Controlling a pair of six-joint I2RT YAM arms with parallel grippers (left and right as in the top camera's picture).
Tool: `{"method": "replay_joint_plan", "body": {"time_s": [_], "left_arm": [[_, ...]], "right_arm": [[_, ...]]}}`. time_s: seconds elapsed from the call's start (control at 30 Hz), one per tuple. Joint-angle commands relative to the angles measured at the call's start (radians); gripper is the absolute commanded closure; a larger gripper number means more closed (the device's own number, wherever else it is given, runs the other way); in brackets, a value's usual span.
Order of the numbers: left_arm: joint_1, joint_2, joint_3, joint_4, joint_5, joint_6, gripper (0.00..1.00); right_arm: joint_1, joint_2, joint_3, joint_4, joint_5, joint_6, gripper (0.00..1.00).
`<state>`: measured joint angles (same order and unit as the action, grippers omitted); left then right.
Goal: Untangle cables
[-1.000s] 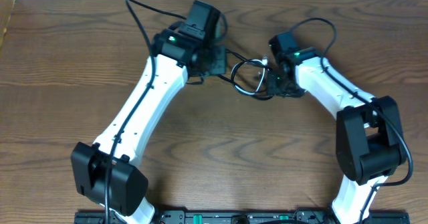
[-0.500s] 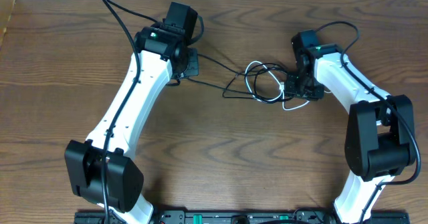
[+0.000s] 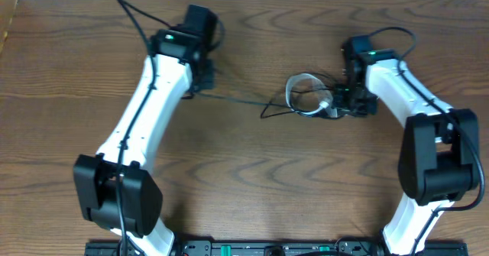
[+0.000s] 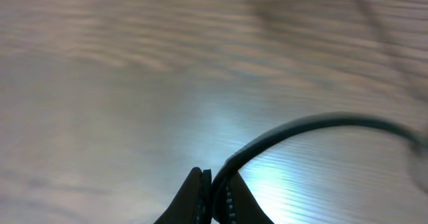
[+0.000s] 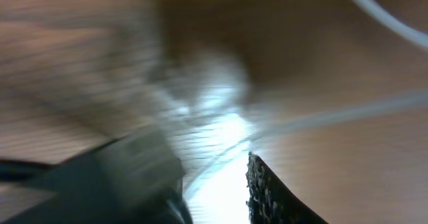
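My left gripper (image 3: 202,79) is at the back left, shut on the thin black cable (image 3: 237,99), which runs taut to the right into the tangle. In the left wrist view the jaws (image 4: 212,190) pinch that black cable (image 4: 301,125), which arcs up and right. The white cable (image 3: 300,84) lies looped at mid-right, crossed by black cord. My right gripper (image 3: 341,103) is at the loop's right edge. The right wrist view is blurred: the fingers (image 5: 217,184) stand close together with the white cable (image 5: 321,117) running down between them.
Thick black arm cables rise behind each wrist, one at the back left (image 3: 134,19) and one at the back right (image 3: 393,34). The wooden table (image 3: 244,179) ends at a white wall along the far edge.
The left gripper has moved left, drawing the black cable taut. The right gripper has moved right, and the white loop has followed it.
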<state>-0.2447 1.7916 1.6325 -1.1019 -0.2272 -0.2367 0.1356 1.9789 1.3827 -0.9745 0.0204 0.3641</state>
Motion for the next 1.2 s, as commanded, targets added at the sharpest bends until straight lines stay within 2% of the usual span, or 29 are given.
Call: {"method": "replay_joint_plan", "body": {"time_s": [0.0,0.17,0.23,0.3,0.37,0.57,0.77,0.87,0.97,1.03,1.17], "left_arm": [[0.11,0.006,-0.006,-0.022,-0.147,-0.022,0.93],[0.191,0.006,-0.006,-0.027,-0.067,-0.027,0.93],[0.203,0.006,-0.006,-0.026,-0.011,-0.026,0.93],[0.202,0.006,-0.006,-0.023,0.026,-0.026,0.93],[0.192,0.006,-0.006,-0.017,0.08,-0.004,0.93],[0.144,0.006,-0.006,-0.007,0.296,0.062,0.93],[0.08,0.006,-0.006,0.014,0.475,0.061,0.92],[0.038,0.006,-0.006,0.045,0.527,0.061,0.83],[-0.006,0.006,-0.006,0.085,0.527,0.061,0.62],[-0.036,0.006,-0.006,0.114,0.526,0.061,0.55],[-0.082,0.008,-0.006,0.156,0.526,0.061,0.48]], "right_arm": [[-0.106,0.009,-0.008,-0.014,0.119,0.018,0.74],[-0.179,0.009,-0.008,-0.016,0.06,0.014,0.78],[-0.189,0.009,-0.008,-0.005,-0.014,-0.038,0.8],[-0.185,0.009,-0.008,0.008,-0.085,-0.102,0.88],[-0.172,0.009,-0.008,0.022,-0.158,-0.158,0.93],[-0.119,-0.046,-0.008,0.065,-0.441,-0.301,0.99],[-0.117,-0.195,-0.008,0.097,-0.578,-0.31,0.99],[-0.116,-0.271,-0.008,0.097,-0.597,-0.305,0.99],[-0.116,-0.326,-0.008,0.092,-0.627,-0.306,0.99],[-0.116,-0.352,-0.008,0.084,-0.628,-0.305,0.99],[-0.123,-0.369,-0.008,0.064,-0.474,-0.2,0.99]]}}
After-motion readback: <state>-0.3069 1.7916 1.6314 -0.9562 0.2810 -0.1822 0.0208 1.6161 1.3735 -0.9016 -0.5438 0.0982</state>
